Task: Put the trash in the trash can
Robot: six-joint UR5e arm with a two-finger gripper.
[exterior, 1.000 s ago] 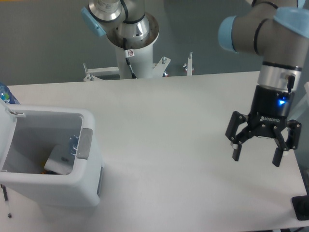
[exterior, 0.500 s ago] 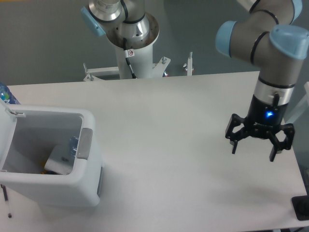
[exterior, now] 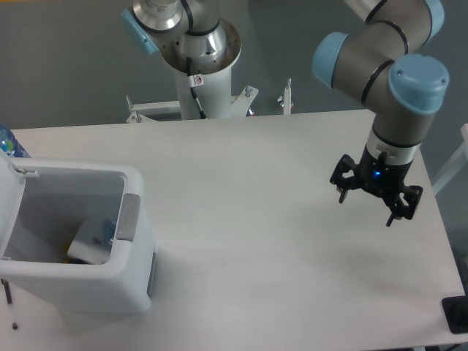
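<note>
The gripper (exterior: 367,208) has lowered and swung a little toward nine o'clock since a moment ago; its fingers are spread apart, holding nothing; the trash (exterior: 91,242) lies inside the trash can (exterior: 131,278), far off at nine o'clock on the table (exterior: 248,219).

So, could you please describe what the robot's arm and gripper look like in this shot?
The arm is made of silver-grey tubular links with light blue caps on its rounded joints. Its wrist ends in a silver ring, then a black section with a small glowing blue light. The gripper is black, with two jointed, thin-tipped fingers. A black cable runs down the white base column.
</note>
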